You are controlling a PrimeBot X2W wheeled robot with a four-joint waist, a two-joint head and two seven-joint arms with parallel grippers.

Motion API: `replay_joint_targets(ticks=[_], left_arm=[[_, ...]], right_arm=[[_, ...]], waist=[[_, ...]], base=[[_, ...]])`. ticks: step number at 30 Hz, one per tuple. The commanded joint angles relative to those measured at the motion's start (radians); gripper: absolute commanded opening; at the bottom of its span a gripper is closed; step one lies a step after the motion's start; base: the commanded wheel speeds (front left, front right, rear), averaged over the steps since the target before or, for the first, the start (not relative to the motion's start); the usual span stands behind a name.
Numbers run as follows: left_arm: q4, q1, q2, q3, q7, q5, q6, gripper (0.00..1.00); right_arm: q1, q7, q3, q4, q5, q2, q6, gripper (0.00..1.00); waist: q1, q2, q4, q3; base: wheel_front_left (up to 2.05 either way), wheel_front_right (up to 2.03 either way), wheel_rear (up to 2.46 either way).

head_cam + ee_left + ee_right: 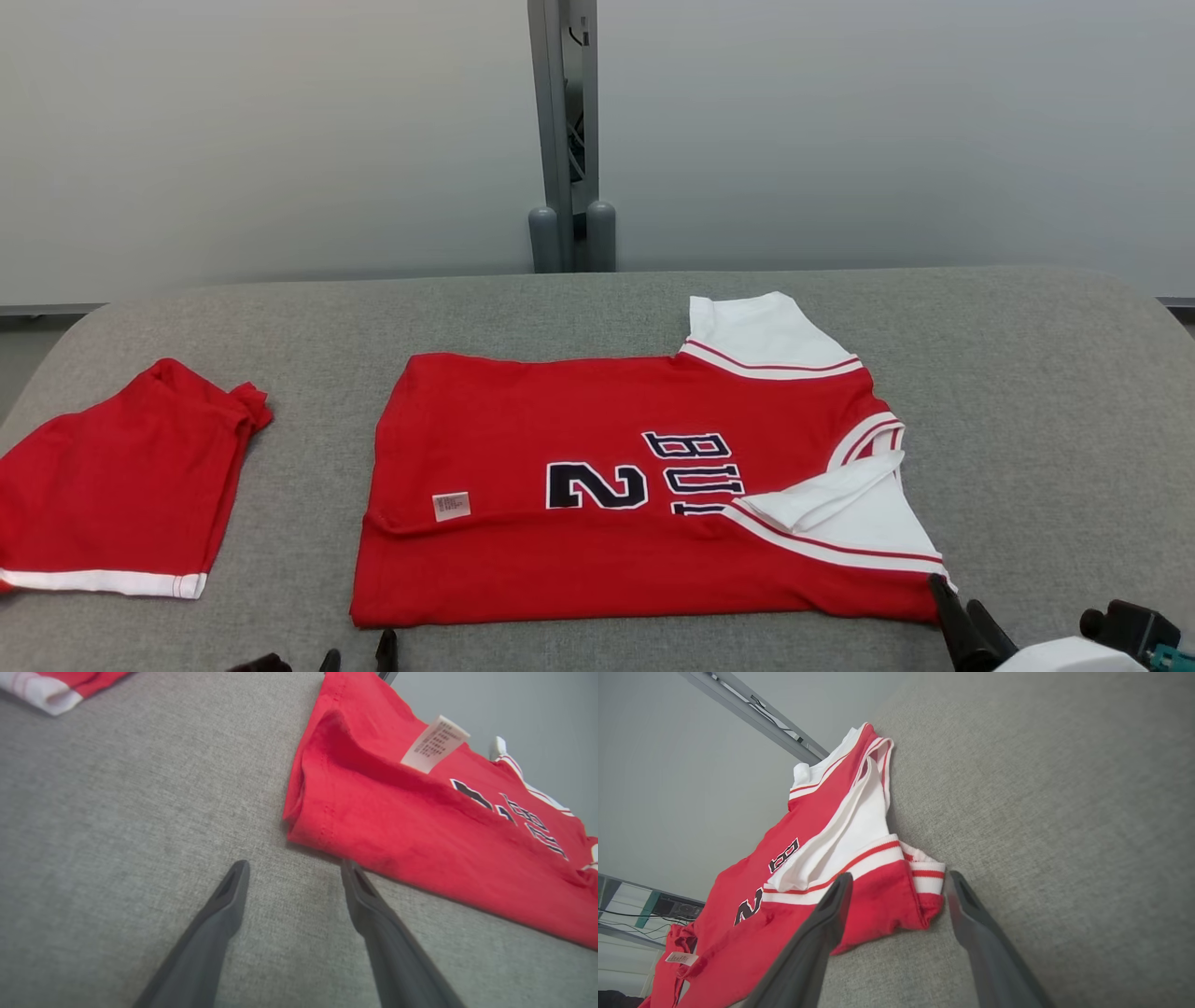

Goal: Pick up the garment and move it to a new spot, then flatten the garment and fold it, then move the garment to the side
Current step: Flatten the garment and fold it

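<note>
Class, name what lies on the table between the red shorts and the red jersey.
Nothing lies there: in the head view, the grey table between shorts and jersey is bare.

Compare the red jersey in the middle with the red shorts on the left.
The jersey carries a dark number 2 and lettering; the shorts are plain red. The jersey has white sleeves with red stripes; the shorts have just a white hem band. The jersey covers more of the table than the shorts, which run off the view's left edge. Both are red with white trim, lying on the gray table.
</note>
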Motion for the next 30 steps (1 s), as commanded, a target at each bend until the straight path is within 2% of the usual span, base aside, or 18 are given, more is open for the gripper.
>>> replay_joint_targets(ticks=[1, 10, 19, 20, 21, 22, 24, 25, 26, 27, 28, 30], left_arm=[[0.017, -0.02, 0.001, 0.003, 0.002, -0.008, -0.007, 1.0], [0.115, -0.107, -0.011, -0.018, 0.012, -0.096, -0.059, 1.0], [0.158, -0.158, -0.014, -0.098, 0.014, -0.145, -0.076, 1.0], [0.16, -0.163, -0.014, -0.109, 0.014, -0.148, -0.078, 0.9], [0.16, -0.163, -0.014, -0.109, 0.014, -0.148, -0.078, 0.9], [0.162, -0.168, -0.015, -0.118, 0.015, -0.151, -0.08, 0.47], [0.164, -0.175, -0.016, -0.134, 0.013, -0.158, -0.082, 0.0], [0.165, -0.178, -0.015, -0.141, 0.013, -0.163, -0.084, 0.0], [0.167, -0.183, -0.014, -0.147, 0.012, -0.165, -0.085, 0.0], [0.169, -0.188, -0.013, -0.154, 0.01, -0.162, -0.086, 0.0], [0.173, -0.193, -0.013, -0.161, 0.009, -0.158, -0.084, 0.0], [0.178, -0.2, -0.013, -0.17, 0.006, -0.143, -0.08, 0.0]], right_arm=[[-0.009, 0.007, -0.002, 0.001, 0.018, 0.002, 0.0, 1.0], [-0.044, 0.04, -0.003, 0.035, 0.074, 0.016, 0.0, 1.0], [-0.074, 0.058, 0.015, 0.046, 0.09, 0.024, 0.0, 1.0], [-0.077, 0.059, 0.017, 0.047, 0.09, 0.024, 0.0, 1.0], [-0.077, 0.059, 0.017, 0.047, 0.09, 0.024, 0.0, 1.0], [-0.081, 0.059, 0.019, 0.047, 0.091, 0.025, 0.0, 1.0], [-0.085, 0.059, 0.023, 0.048, 0.094, 0.025, 0.0, 1.0], [-0.087, 0.06, 0.026, 0.046, 0.094, 0.024, 0.0, 1.0], [-0.089, 0.061, 0.029, 0.046, 0.094, 0.024, 0.0, 0.51], [-0.092, 0.061, 0.032, 0.044, 0.094, 0.023, 0.0, 0.11], [-0.094, 0.061, 0.036, 0.039, 0.095, 0.022, 0.0, 0.0], [-0.094, 0.059, 0.039, 0.033, 0.098, 0.017, 0.0, 0.0]], waist=[[0.0, 0.0, 0.001, 0.004], [0.0, 0.0, 0.016, 0.035], [0.0, 0.0, 0.026, 0.056], [0.0, 0.0, 0.027, 0.059], [0.0, 0.0, 0.027, 0.059], [0.0, 0.0, 0.027, 0.061], [0.0, 0.0, 0.027, 0.065], [0.0, 0.0, 0.027, 0.067], [0.0, 0.0, 0.027, 0.068], [0.0, 0.0, 0.027, 0.069], [0.0, 0.0, 0.027, 0.069], [0.0, 0.0, 0.027, 0.069]], base=[[0.0, 0.0, 0.0], [0.0, 0.0, 0.0], [0.0, 0.0, 0.0], [0.0, 0.0, 0.0], [0.0, 0.0, 0.0], [0.0, 0.0, 0.0], [0.0, 0.0, 0.0], [0.0, 0.0, 0.0], [0.0, 0.0, 0.0], [0.0, 0.0, 0.0], [0.0, 0.0, 0.0], [0.0, 0.0, 0.0]])
